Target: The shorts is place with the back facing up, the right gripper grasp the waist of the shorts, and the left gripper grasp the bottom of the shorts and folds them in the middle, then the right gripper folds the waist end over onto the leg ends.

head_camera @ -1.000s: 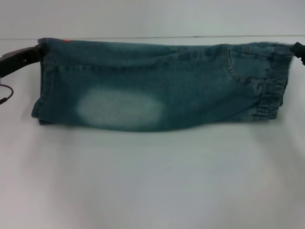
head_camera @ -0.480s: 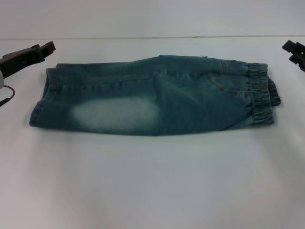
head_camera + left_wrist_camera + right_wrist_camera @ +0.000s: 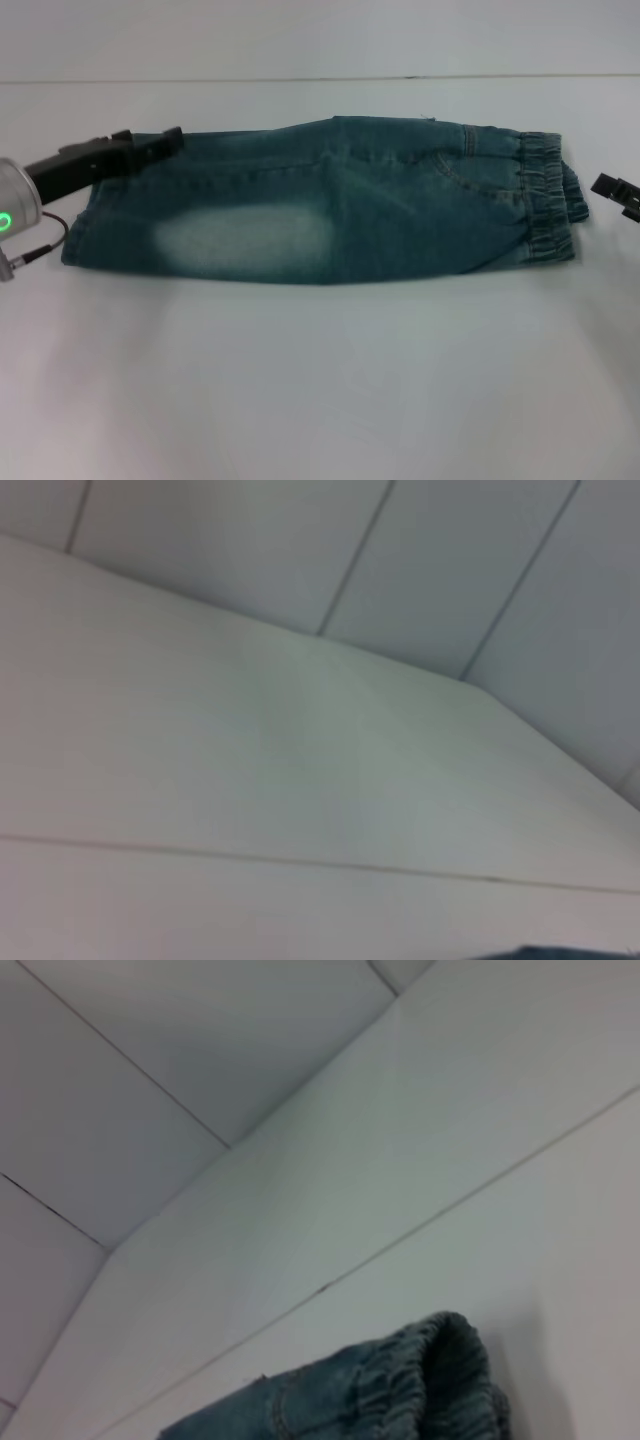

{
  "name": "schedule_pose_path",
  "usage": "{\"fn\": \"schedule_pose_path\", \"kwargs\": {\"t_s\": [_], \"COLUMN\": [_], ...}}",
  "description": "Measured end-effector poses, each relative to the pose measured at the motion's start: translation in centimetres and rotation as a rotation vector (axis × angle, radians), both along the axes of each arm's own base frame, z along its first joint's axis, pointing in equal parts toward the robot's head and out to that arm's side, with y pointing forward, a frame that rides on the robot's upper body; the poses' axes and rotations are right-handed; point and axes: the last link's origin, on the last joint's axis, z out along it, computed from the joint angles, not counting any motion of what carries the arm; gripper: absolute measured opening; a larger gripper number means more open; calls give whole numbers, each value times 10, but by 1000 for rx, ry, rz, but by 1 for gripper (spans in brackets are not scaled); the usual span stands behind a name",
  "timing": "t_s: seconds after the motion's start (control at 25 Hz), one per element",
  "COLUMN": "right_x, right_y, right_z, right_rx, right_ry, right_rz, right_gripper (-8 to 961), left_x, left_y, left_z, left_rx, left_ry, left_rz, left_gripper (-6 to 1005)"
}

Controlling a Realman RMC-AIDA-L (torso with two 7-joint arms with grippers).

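Observation:
The denim shorts (image 3: 330, 205) lie flat on the white table, folded lengthwise into a long band. The elastic waist (image 3: 545, 200) is at the right and the leg ends (image 3: 95, 215) at the left, with a faded patch near the legs. My left gripper (image 3: 150, 148) hovers open over the far corner of the leg ends, holding nothing. My right gripper (image 3: 618, 193) stands open just right of the waist, apart from it. In the right wrist view the gathered waist (image 3: 420, 1385) shows close by. The left wrist view catches only a sliver of denim (image 3: 560, 952).
The white table (image 3: 320, 380) stretches in front of the shorts. A pale panelled wall (image 3: 320, 40) rises behind the table's far edge.
Both grippers held the shorts up by their far edge, then let go, and the shorts dropped flat. Since then the left gripper has moved in over the leg ends and the right has come down beside the waist.

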Motion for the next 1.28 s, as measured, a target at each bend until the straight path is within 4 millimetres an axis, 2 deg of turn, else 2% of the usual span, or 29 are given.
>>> {"fn": "schedule_pose_path", "kwargs": {"t_s": [0.24, 0.28, 0.68, 1.28], "right_x": [4, 3, -14, -22], "right_y": [-3, -2, 27, 38], "right_z": [-1, -1, -13, -24], "right_rx": [-6, -6, -48, -94], "right_ry": [-23, -27, -99, -107], "right_rz": [-7, -6, 22, 3], "right_gripper": [946, 946, 944, 941], "left_x": [1, 1, 0, 5], "left_y": [-10, -11, -14, -13], "left_z": [-12, -14, -21, -25], "left_rx": [-53, -57, -81, -98], "left_ry": [-10, -11, -14, -1], "left_rz": [-18, -18, -16, -40], "left_gripper": [897, 936, 936, 937]}}
